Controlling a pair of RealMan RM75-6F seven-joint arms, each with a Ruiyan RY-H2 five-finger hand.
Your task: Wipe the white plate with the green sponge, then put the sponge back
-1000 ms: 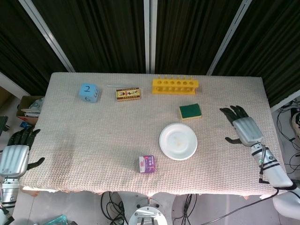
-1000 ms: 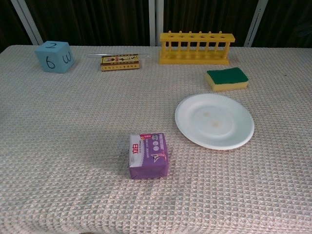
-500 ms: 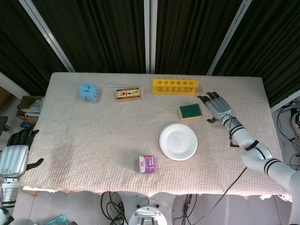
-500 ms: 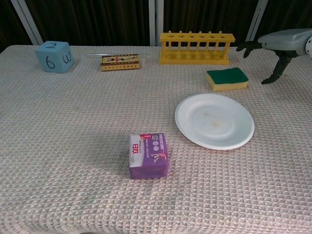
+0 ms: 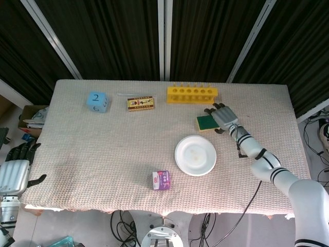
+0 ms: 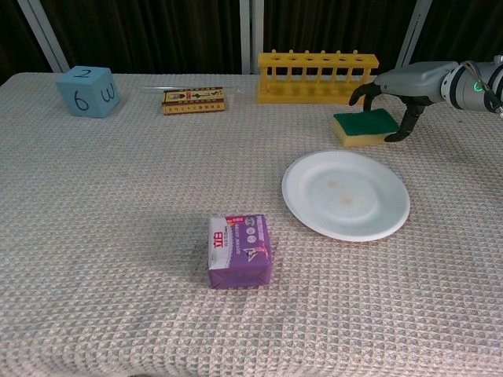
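Legible markings are few. The blue cube [image 6: 88, 91] bears a handwritten "2" on its top face, a "6" on its front face, and a mark on its right face resembling a sideways "3". In the head view the same cube [image 5: 96, 101] shows the "2" clearly. The purple packet [image 6: 240, 250] carries printed white and pink labelling, too small to read. The red-and-yellow flat box [image 6: 193, 100] has print along its top, likewise illegible.
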